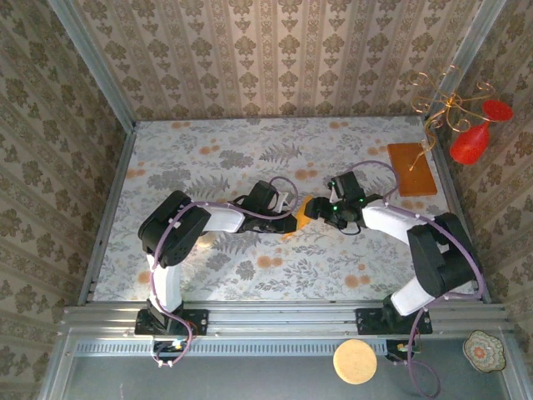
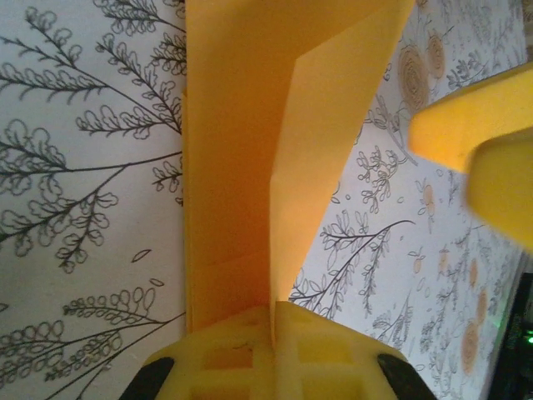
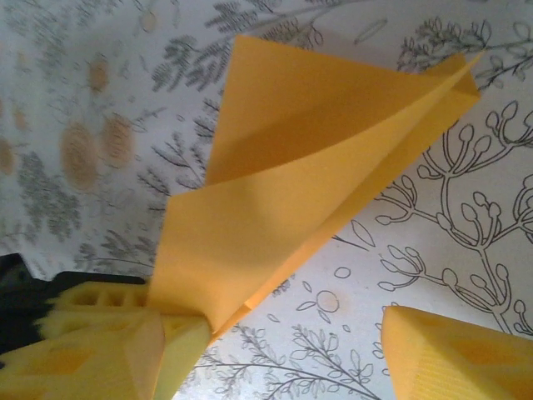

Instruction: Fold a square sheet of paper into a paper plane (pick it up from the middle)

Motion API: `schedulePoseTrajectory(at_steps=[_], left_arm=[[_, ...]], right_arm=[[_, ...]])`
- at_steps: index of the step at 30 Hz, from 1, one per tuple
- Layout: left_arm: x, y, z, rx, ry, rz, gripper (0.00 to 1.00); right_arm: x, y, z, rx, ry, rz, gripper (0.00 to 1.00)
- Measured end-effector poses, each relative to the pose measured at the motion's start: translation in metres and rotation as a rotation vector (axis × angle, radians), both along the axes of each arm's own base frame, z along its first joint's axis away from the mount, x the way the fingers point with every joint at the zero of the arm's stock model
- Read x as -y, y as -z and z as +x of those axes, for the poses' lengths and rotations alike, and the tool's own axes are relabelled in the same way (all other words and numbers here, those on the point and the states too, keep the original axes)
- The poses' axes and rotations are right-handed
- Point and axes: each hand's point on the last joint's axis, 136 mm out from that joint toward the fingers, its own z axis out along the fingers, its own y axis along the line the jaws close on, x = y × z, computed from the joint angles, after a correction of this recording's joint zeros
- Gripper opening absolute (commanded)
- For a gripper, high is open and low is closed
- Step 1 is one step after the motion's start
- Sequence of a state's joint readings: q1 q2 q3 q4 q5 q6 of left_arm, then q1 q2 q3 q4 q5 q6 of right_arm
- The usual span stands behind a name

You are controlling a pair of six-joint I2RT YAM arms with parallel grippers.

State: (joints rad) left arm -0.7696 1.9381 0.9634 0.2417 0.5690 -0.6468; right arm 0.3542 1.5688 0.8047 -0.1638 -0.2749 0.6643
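At mid-table, left hand (image 2: pixel 275 346) clamps the folded paper (image 2: pixel 241 150); right hand (image 3: pixel 287 333) hovers alongside, spread wide.

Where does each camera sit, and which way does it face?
Top external: above and behind the bases, looking down on the table; shows both arms, left tool and right tool at the paper.
Left wrist: on the left arm, looking along its shut tool at the folded paper.
Right wrist: on the right arm, looking down past its open tool.
Both wrist views share the paper.
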Motion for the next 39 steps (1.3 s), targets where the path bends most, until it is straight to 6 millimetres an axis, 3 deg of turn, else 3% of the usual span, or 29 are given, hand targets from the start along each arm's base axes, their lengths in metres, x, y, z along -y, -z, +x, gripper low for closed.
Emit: schedulePoseTrajectory(at_steps=[8,27,39], left_arm=[[0.001,0.003,0.002,-0.049,-0.034,-0.017,0.02],[0.001,0.003,0.007,-0.084,-0.064,-0.038,0.05],[0.001,0.001,0.007,-0.089,-0.066,-0.042,0.16]], right_arm=[[-0.003,0.018,0.004,-0.047,-0.02,-0.081,0.69],[0.001,0.03,0.01,-0.144,-0.01,-0.206,0.7],[0.004,0.037,0.01,-0.188,0.003,-0.315,0.67]])
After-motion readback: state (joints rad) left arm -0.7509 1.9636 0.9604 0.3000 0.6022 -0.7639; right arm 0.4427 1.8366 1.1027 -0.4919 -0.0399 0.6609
